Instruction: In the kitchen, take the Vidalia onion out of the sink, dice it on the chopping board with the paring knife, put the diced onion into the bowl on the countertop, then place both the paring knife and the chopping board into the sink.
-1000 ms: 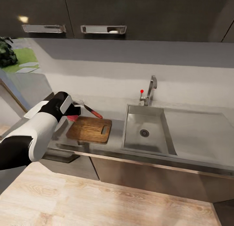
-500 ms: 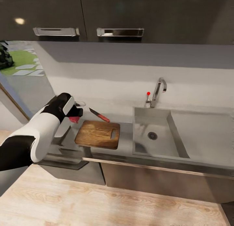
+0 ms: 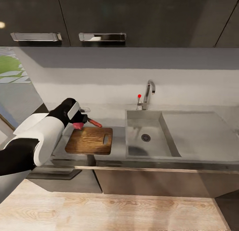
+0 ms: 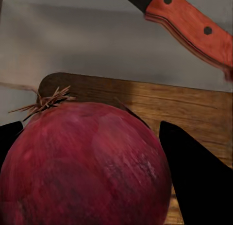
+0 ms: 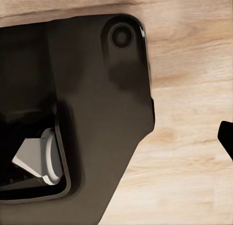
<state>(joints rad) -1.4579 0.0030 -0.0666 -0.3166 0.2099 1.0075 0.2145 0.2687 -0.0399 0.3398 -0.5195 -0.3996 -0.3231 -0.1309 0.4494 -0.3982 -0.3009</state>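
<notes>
My left gripper (image 3: 79, 122) is shut on the Vidalia onion (image 3: 78, 125), a pinkish-red lump held just above the far left corner of the chopping board (image 3: 89, 140). In the left wrist view the onion (image 4: 82, 166) sits between dark fingers (image 4: 196, 181), with the board (image 4: 145, 101) beneath it. The paring knife's red handle (image 3: 95, 123) lies on the countertop (image 3: 118, 138) just behind the board, and its handle (image 4: 191, 28) also shows beyond the onion. The sink (image 3: 146, 138) is right of the board. The bowl is out of view.
A chrome tap (image 3: 148, 93) with a red dot stands behind the basin, and the flat drainboard (image 3: 196, 131) extends to the right. Dark wall cabinets (image 3: 132, 18) hang overhead. The right wrist view looks at the robot's dark body (image 5: 92, 113) over light wood floor (image 5: 189, 152).
The head camera has swung, shifting the whole picture. My left gripper with the onion has come closer to the board's far corner and now covers the knife's blade.
</notes>
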